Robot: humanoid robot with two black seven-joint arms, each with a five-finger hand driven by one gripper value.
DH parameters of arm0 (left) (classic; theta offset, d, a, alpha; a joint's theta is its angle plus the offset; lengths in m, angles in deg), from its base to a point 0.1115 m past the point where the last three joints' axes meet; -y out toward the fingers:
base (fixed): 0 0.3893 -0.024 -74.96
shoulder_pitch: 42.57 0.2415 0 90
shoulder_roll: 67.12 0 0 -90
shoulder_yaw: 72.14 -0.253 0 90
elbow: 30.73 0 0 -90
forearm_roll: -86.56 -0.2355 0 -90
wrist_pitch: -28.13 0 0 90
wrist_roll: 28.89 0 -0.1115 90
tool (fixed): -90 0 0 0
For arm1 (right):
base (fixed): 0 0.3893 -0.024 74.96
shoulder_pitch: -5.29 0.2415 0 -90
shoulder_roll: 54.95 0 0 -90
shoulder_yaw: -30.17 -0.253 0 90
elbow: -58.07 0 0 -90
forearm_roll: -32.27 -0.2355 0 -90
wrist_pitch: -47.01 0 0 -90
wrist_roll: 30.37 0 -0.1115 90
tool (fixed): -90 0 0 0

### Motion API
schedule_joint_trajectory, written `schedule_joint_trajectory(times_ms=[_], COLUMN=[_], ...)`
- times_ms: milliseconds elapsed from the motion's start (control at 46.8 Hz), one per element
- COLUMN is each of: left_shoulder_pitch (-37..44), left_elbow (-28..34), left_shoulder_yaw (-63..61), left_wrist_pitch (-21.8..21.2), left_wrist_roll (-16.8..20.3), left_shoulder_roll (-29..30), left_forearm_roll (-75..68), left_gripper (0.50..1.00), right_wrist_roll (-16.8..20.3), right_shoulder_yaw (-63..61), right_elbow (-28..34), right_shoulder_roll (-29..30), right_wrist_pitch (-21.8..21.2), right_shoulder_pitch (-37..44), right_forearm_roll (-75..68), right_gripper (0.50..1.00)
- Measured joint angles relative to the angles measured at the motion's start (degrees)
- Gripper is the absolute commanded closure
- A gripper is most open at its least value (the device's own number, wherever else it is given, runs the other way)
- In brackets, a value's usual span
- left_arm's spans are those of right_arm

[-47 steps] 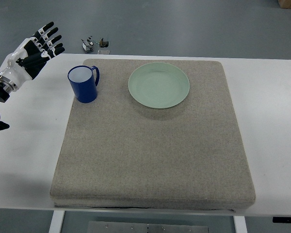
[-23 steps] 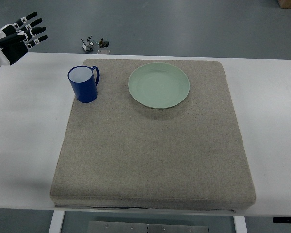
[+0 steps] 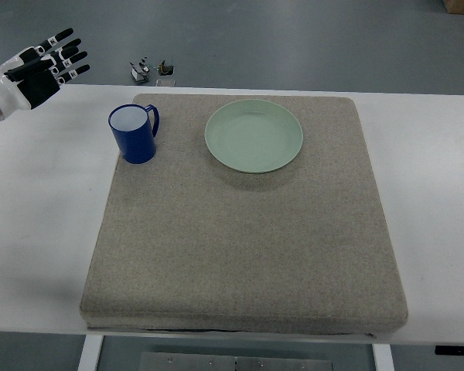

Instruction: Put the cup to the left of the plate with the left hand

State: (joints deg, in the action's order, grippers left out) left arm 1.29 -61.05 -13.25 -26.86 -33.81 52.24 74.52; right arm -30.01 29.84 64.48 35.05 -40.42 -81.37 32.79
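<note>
Cup (image 3: 134, 134) on mat (image 3: 240, 247), small parts (image 3: 151, 70) behind.

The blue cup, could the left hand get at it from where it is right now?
Probably yes. The left hand is open at the far left, and only bare white table lies between it and the cup, which stands upright on the mat's edge.

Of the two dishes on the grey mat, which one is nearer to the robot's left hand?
The blue cup. It stands at the mat's far left corner, on the side of the left hand; the green plate lies further right.
</note>
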Motion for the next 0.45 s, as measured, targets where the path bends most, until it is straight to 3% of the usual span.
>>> schedule_joint_trajectory(times_ms=[449], left_shoulder_pitch=[-0.09], left_elbow=[0.2], left_shoulder_yaw=[-0.01], left_wrist_pitch=[-0.01], left_wrist_roll=[0.01], left_shoulder_roll=[-0.83], left_forearm_roll=[0.06], left_gripper=[0.504], right_wrist_roll=[-0.05], right_shoulder_yaw=[-0.07], right_elbow=[1.07], right_shoulder_roll=[0.0], right_wrist_pitch=[-0.1], right_shoulder_pitch=[0.08], right_forearm_roll=[-0.26], right_gripper=[0.566])
